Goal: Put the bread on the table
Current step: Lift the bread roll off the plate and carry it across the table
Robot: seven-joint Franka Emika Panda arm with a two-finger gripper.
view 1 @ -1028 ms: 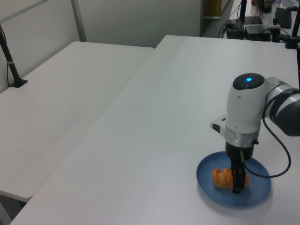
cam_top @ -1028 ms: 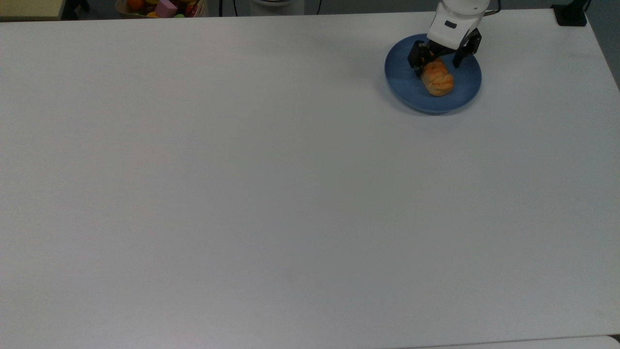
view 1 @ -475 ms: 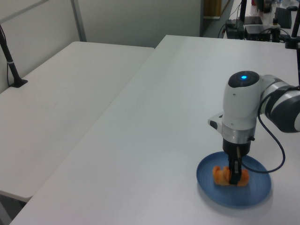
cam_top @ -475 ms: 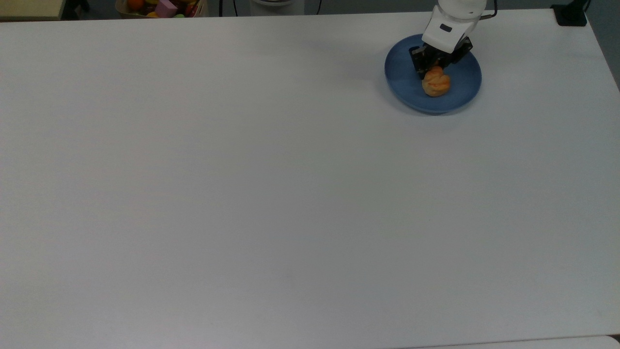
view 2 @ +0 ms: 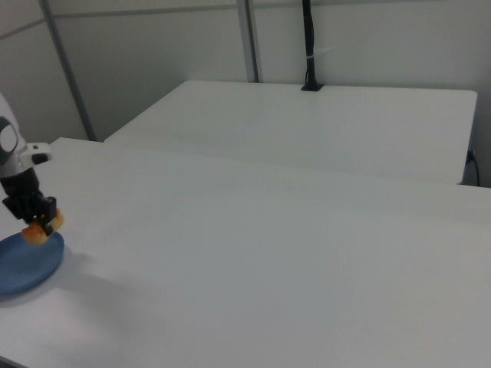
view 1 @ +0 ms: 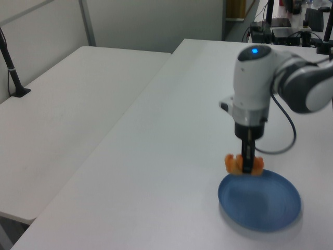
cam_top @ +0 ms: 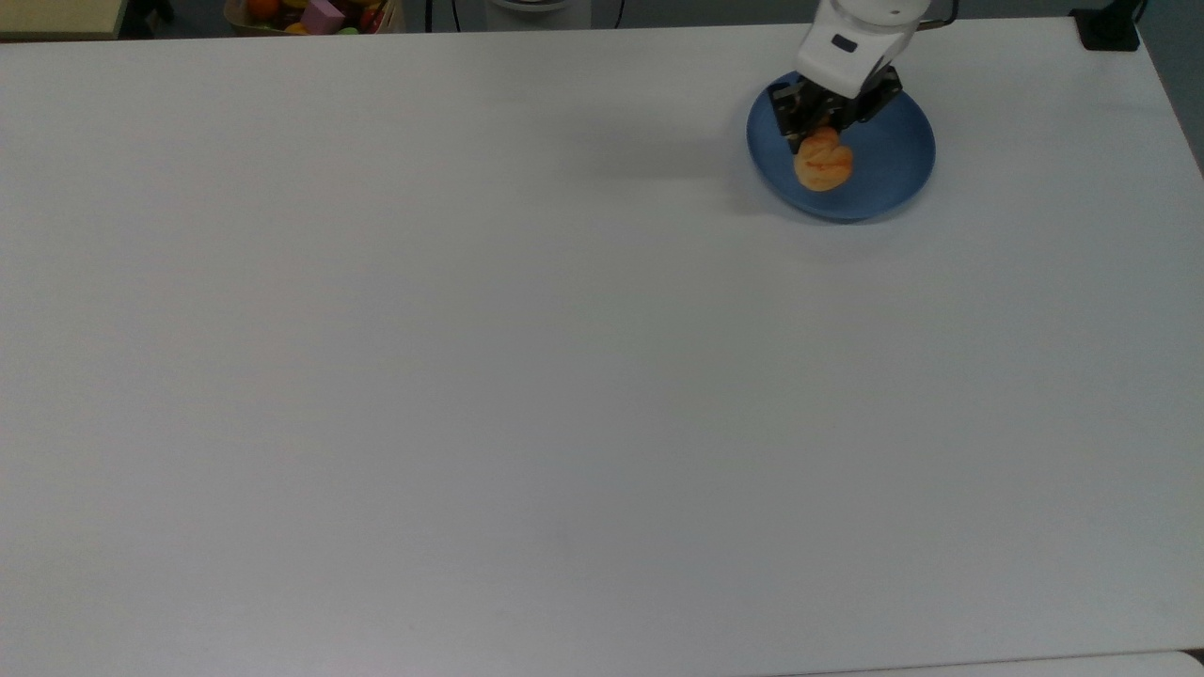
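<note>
The bread [cam_top: 823,162], a small golden-orange roll, hangs in the air above the blue plate [cam_top: 889,160], lifted clear of it. My gripper [cam_top: 821,118] is shut on the bread's middle. In the left view the bread [view 1: 235,163] sits between the dark fingers of the gripper [view 1: 247,165], over the plate's [view 1: 260,201] far-left rim. In the right view the bread [view 2: 34,229] hangs just above the plate [view 2: 23,264] at that picture's left edge, held by the gripper [view 2: 38,218]. The white table [cam_top: 470,376] spreads wide to the top view's left of the plate.
A box of colourful toys [cam_top: 315,14] sits beyond the table's far edge at the top view's upper left. A black clamp [cam_top: 1108,28] is on the far right corner. A second white table [view 1: 67,114] stands alongside in the left view.
My gripper closed on the bread and lifted it off the plate. It has also shifted a little toward the top view's left.
</note>
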